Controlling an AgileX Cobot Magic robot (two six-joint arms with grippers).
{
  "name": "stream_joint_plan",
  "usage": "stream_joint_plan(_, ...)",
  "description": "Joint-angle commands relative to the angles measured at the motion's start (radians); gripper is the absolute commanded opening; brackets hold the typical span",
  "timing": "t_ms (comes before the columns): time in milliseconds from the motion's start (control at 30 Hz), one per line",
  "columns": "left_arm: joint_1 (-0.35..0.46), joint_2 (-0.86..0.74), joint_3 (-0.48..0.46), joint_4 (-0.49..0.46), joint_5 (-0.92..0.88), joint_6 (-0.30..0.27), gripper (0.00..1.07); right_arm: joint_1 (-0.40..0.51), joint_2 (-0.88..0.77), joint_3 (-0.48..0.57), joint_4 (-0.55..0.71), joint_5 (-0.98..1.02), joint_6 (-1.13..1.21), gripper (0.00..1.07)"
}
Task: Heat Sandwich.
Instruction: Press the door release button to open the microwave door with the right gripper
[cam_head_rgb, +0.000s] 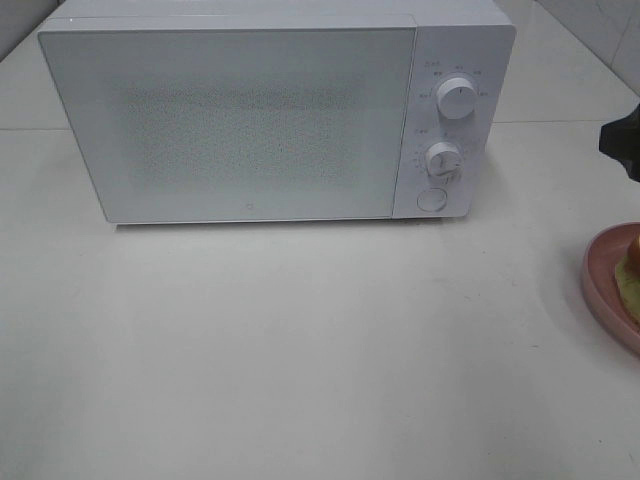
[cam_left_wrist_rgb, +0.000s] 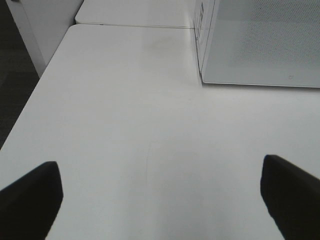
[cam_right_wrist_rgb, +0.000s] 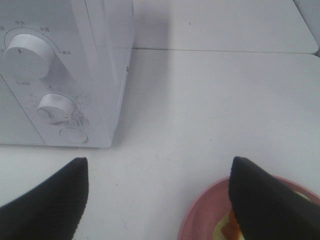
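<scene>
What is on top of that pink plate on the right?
A sandwich lies on the pink plate: pale bread and yellowish filling show. The rest is cut off at the picture's edge or covered by a finger of the right gripper.

This looks like a kitchen corner staged in a lab or test room, not a lived-in home kitchen. A white microwave (cam_head_rgb: 240, 120) with two dials stands alone on a plain white tabletop (cam_head_rgb: 300, 350) made of panels butted together. Pale wall tiles (cam_head_rgb: 590, 30) show at the upper right. At the right edge of the frame, a pink plate (cam_head_rgb: 598, 275) carries a sandwich (cam_head_rgb: 631, 280). Dark floor (cam_left_wrist_rgb: 15, 65) lies beyond the tabletop's edge.
</scene>
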Motion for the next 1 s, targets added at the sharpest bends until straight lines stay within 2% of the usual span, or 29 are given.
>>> stream_joint_plan(33,0.002,-0.020,0.001,-0.002,-0.002,-0.001,1.01,-0.004,0.079,0.001,-0.001,-0.133,0.016,0.76)
stream_joint_plan(333,0.002,-0.020,0.001,-0.002,-0.002,-0.001,1.01,0.000,0.198,0.001,-0.001,-0.275,0.009,0.76)
stream_joint_plan(500,0.002,-0.020,0.001,-0.002,-0.002,-0.001,1.01,0.058,0.239,0.046,0.011,-0.407,-0.049,0.76)
stream_joint_plan(567,0.002,-0.020,0.001,-0.002,-0.002,-0.001,1.01,0.111,0.265,0.090,0.094,-0.511,-0.119,0.76)
stream_joint_plan(633,0.002,-0.020,0.001,-0.002,-0.002,-0.001,1.01,0.125,0.275,0.102,0.127,-0.538,-0.141,0.76)
stream_joint_plan(667,0.002,-0.020,0.001,-0.002,-0.002,-0.001,1.01,0.162,0.292,0.127,0.216,-0.602,-0.201,0.76)
stream_joint_plan(733,0.002,-0.020,0.001,-0.002,-0.002,-0.001,1.01,0.200,0.304,0.150,0.295,-0.658,-0.253,0.76)
stream_joint_plan(800,0.002,-0.020,0.001,-0.002,-0.002,-0.001,1.01,0.218,0.308,0.163,0.335,-0.683,-0.279,0.76)
stream_joint_plan(833,0.002,-0.020,0.001,-0.002,-0.002,-0.001,1.01,0.265,0.318,0.188,0.409,-0.743,-0.318,0.76)
stream_joint_plan(933,0.002,-0.020,0.001,-0.002,-0.002,0.000,1.01,0.315,0.331,0.209,0.472,-0.797,-0.337,0.76)
stream_joint_plan(1000,0.002,-0.020,0.001,-0.002,-0.002,0.000,1.01,0.389,0.359,0.233,0.545,-0.870,-0.342,0.76)
